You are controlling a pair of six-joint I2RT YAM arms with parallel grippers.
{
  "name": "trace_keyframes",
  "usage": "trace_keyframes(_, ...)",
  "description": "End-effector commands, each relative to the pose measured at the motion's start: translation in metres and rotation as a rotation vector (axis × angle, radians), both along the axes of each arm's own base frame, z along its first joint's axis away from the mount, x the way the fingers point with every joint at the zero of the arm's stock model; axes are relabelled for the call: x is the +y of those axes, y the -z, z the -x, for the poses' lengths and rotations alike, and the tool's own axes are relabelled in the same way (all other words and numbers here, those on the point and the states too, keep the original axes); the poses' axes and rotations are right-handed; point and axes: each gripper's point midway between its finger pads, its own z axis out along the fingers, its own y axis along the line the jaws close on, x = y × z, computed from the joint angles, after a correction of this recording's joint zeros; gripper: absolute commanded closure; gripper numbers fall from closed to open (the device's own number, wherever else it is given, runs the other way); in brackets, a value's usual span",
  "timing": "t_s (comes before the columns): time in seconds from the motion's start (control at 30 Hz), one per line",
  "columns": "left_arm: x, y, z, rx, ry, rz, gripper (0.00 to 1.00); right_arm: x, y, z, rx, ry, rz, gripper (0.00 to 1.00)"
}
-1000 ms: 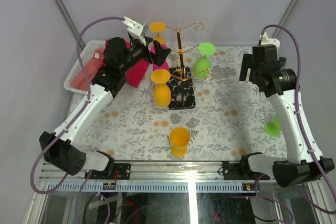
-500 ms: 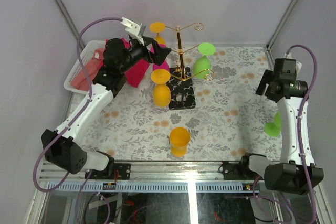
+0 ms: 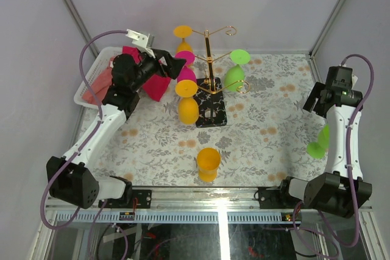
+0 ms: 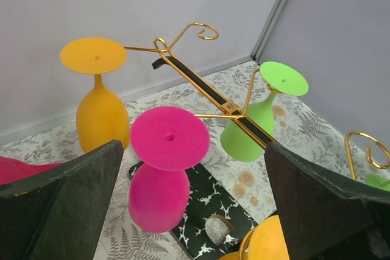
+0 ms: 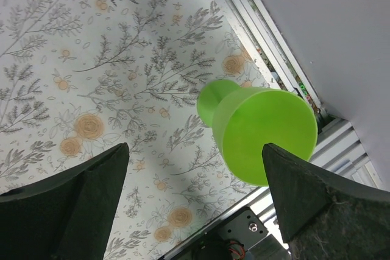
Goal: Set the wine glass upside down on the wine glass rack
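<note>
The wine glass rack (image 3: 208, 59) is a gold wire stand on a black patterned base (image 3: 213, 114) at the middle back. A pink wine glass (image 3: 186, 68) hangs upside down on it, as do two orange ones and a green one (image 3: 234, 71). In the left wrist view the pink glass (image 4: 159, 193) hangs from a gold arm (image 4: 201, 89), clear of both fingers. My left gripper (image 3: 172, 65) is open and empty just left of the rack. My right gripper (image 3: 314, 103) is open above a green glass (image 5: 262, 132) standing at the table's right edge (image 3: 317, 147).
An orange glass (image 3: 208, 162) stands upright near the front middle. A white basket (image 3: 85, 92) with pink and red things sits at the back left. The enclosure walls and metal posts stand close behind and beside the table.
My left gripper has drawn back left from the rack, leaving the pink glass hanging. My right arm has swung to the right edge and now looks down on the green glass.
</note>
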Motion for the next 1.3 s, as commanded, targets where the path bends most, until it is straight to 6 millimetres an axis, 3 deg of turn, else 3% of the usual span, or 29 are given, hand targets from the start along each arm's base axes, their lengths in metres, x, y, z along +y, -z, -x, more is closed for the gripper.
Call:
trace_keyframes(0.0,0.011,-0.018,0.001,-0.065,-0.013,0.057,0.0,-0.011,-0.008,0.015,0.026,0.062,0.053,0.04)
trace_keyframes(0.47,0.021,-0.014,-0.001,-0.078,-0.028,0.056,0.0,0.0,0.035,0.034,0.119,0.093,-0.015,0.26)
trace_keyframes(0.67,0.021,-0.014,0.0,-0.08,-0.026,0.062,0.0,0.0,0.047,0.038,0.146,0.094,-0.02,0.48)
trace_keyframes(0.77,0.022,-0.014,0.0,-0.078,-0.03,0.064,0.0,-0.003,0.046,0.039,0.151,0.092,0.001,0.64)
trace_keyframes(1.0,0.023,-0.021,0.001,-0.08,-0.029,0.08,0.0,-0.011,0.03,0.031,0.121,0.082,0.047,0.99)
trace_keyframes(1.13,0.022,-0.036,-0.001,-0.086,-0.027,0.098,0.0,-0.022,-0.001,0.013,0.039,0.082,0.107,1.0)
trace_keyframes(1.27,0.023,-0.054,-0.007,-0.075,-0.04,0.144,0.0,-0.028,-0.043,-0.022,-0.1,0.065,0.124,1.0)
